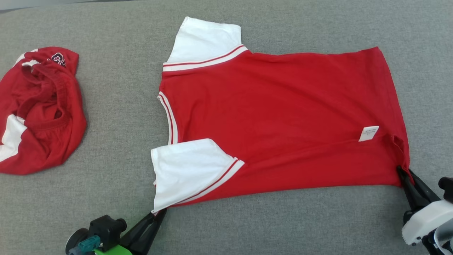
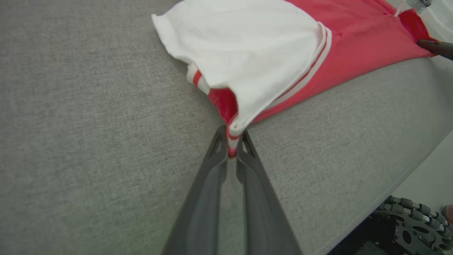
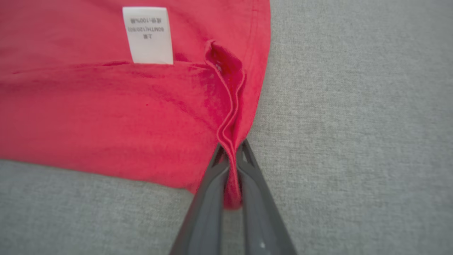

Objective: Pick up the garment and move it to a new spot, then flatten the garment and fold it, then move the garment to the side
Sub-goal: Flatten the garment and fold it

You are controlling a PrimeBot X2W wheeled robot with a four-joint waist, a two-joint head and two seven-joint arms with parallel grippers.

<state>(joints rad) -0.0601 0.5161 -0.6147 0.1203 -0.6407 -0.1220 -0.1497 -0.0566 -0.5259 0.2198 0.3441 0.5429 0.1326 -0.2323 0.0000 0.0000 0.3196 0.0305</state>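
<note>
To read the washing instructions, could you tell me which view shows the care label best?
The right wrist view: the care label appears large, print visible. The head view shows it as a small white tag; the left wrist view faces the white sleeve instead.

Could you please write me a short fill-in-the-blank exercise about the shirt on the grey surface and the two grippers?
1. The spread-out shirt has a red body and ____ sleeves.
2. The left gripper is shut on the corner of the shirt's near ____.
3. The right gripper pinches a fold of ____ cloth at the hem.
4. In the head view, the crumpled garment lies to the shirt's ____ side.
Missing words: white; sleeve; red; left.
</note>
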